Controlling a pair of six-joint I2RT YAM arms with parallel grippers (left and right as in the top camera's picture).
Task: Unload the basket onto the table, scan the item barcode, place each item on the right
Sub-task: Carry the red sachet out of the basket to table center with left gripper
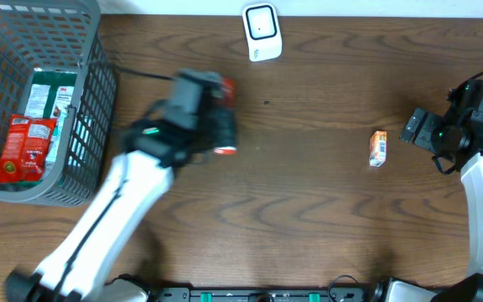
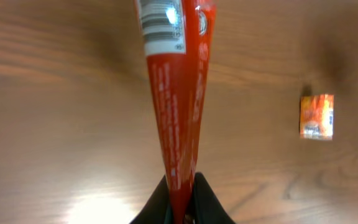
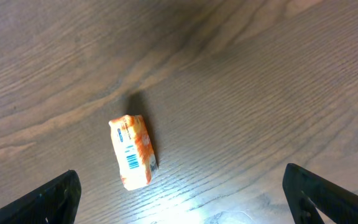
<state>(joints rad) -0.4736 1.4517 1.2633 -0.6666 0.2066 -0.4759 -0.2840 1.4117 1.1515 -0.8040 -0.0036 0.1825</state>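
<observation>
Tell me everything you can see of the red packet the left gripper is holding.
The red packet is a slim, glossy, plastic-looking pouch with fine white print along its length and a white barcode label near its far end. The left gripper is shut on its narrow end, and it appears lifted off the wooden table. Nothing else touches it. In the overhead view the blurred arm mostly hides it.

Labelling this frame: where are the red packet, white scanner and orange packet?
red packet point(image 2: 178, 106), left wrist view, middle of its red body.
white scanner point(image 1: 262, 33), overhead view, its front face.
orange packet point(image 3: 133, 151), right wrist view, its barcoded top.
</observation>
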